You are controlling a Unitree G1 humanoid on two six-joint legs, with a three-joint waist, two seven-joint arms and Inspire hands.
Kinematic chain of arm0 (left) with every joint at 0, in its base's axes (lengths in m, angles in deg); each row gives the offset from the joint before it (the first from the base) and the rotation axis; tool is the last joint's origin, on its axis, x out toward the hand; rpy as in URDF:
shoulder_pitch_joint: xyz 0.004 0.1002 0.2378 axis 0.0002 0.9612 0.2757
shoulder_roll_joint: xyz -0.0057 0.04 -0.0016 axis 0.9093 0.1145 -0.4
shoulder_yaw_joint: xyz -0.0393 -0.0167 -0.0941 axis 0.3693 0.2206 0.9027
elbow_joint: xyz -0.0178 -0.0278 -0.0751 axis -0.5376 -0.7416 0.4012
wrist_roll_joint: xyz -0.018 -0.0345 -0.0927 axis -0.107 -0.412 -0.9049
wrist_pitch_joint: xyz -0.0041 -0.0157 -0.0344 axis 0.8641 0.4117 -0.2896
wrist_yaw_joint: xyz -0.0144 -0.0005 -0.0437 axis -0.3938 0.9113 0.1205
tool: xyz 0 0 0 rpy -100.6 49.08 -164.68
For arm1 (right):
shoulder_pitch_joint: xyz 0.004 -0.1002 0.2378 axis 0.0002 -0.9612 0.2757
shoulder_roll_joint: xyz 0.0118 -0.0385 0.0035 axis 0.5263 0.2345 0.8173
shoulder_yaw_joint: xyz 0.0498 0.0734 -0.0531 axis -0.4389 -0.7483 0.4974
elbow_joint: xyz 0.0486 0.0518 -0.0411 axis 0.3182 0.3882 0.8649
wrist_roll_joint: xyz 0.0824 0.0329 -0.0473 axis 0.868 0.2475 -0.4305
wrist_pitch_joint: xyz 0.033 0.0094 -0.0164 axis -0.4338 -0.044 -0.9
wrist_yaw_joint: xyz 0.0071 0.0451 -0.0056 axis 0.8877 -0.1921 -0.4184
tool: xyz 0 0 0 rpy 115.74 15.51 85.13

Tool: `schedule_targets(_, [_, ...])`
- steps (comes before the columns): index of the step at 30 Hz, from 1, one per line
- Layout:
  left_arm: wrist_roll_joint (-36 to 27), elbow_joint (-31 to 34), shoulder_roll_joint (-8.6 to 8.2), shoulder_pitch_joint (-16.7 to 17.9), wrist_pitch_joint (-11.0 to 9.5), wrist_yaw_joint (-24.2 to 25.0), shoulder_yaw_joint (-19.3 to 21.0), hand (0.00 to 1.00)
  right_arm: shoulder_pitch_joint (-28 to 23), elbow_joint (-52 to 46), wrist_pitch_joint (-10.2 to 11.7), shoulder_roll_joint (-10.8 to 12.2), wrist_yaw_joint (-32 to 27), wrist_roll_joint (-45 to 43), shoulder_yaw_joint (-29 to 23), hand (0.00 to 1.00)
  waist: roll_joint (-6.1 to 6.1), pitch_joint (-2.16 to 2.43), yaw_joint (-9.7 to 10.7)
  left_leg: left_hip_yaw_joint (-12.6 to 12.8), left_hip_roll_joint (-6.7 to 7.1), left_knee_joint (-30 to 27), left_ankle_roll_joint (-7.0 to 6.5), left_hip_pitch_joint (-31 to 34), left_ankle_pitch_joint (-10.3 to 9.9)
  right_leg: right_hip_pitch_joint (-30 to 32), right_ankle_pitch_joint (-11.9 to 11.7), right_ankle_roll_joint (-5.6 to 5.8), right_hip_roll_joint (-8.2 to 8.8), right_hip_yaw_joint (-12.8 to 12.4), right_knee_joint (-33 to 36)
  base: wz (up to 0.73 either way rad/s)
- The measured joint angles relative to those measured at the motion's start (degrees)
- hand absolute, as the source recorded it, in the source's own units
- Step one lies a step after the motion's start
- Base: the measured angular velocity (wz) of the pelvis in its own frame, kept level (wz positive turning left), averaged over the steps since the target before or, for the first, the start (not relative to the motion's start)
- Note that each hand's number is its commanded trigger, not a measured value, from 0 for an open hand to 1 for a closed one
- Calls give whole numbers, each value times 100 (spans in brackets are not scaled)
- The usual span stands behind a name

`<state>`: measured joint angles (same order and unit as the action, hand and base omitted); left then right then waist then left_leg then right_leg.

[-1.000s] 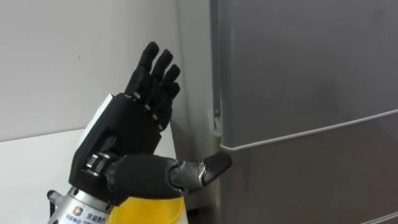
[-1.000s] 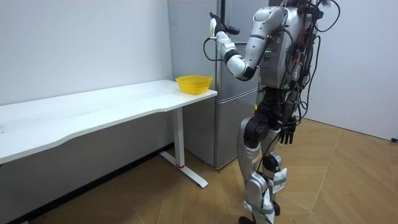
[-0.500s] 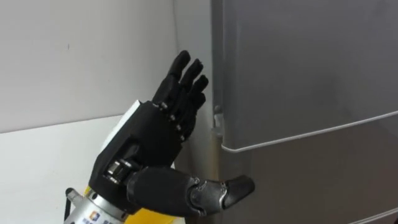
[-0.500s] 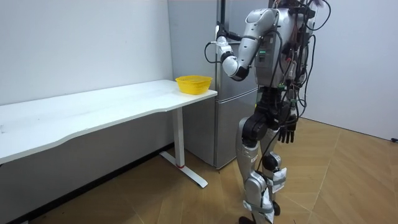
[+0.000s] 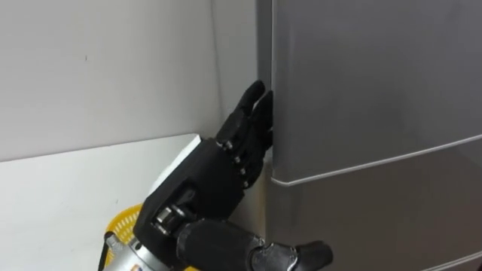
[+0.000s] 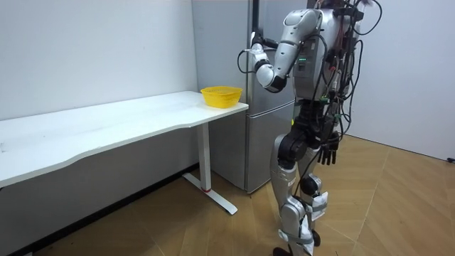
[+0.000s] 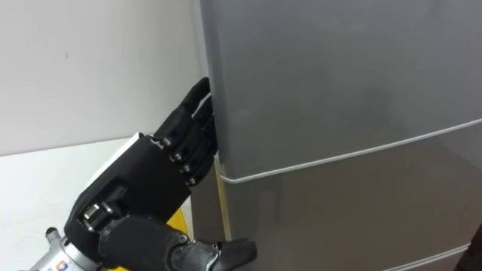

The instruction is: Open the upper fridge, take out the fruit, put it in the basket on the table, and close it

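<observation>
1. The grey fridge stood against the wall with both doors closed. A thin seam divided the upper door from the lower one, and whatever the upper compartment held was hidden behind its door.
2. The white table ran along the wall, its end just beside the fridge.
3. The robot stood upright facing the fridge, near that end of the table, with its left arm raised to the upper door.
4. The left hand was held up edge-on at the left side of the upper door. Its fingers were straight and close together, with the tips at the door's edge. The thumb stuck out towards the lower door, and the hand held nothing.
5. The yellow basket sat on the table's end nearest the fridge, below the raised arm.
6. The right hand hung beside the thigh with loose, empty fingers.
</observation>
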<state>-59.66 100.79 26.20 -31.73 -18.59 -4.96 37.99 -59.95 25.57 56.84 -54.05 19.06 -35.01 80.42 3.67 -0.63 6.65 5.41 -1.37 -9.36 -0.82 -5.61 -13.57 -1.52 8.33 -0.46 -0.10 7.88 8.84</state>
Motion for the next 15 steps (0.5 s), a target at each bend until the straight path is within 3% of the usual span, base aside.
schedule_targets(1, [0,-8,0,0,0,14,-2,0,0,0,-2,0,18,0,0,0,3,1,0,0,2,0,0,-2,0,0,0,0,-1,-1,2,0])
schedule_targets(2, [1,-13,0,0,1,18,-6,19,2,0,-13,-1,36,0,-1,0,7,1,3,0,2,0,0,-2,0,0,0,0,-1,-3,2,0])
schedule_targets(4, [0,-19,4,0,1,20,-7,100,5,-4,-58,-1,44,-4,-2,0,20,-1,11,-1,2,0,0,3,0,-2,0,0,-1,-1,3,0])
schedule_targets(8, [0,-20,6,0,0,-9,-1,100,5,-7,-109,-1,38,-3,-2,0,37,-3,14,-1,7,-1,0,4,0,-2,1,1,1,0,-7,0])
schedule_targets(10, [1,-55,11,0,-1,-106,89,42,4,-6,-109,-1,34,-3,-2,0,39,-4,10,-1,6,-1,0,5,0,-1,1,1,2,6,-7,0])
schedule_targets(12, [-3,-117,14,-13,-12,-218,187,0,13,-15,-109,-1,33,-3,-2,0,42,-2,10,-2,4,0,0,9,0,0,1,2,4,3,-8,0])
schedule_targets(15, [-124,-117,68,-45,-13,-208,124,0,26,-26,-110,-4,37,-2,-4,0,58,8,19,-2,1,-1,0,9,0,-2,1,3,4,-6,-8,0])
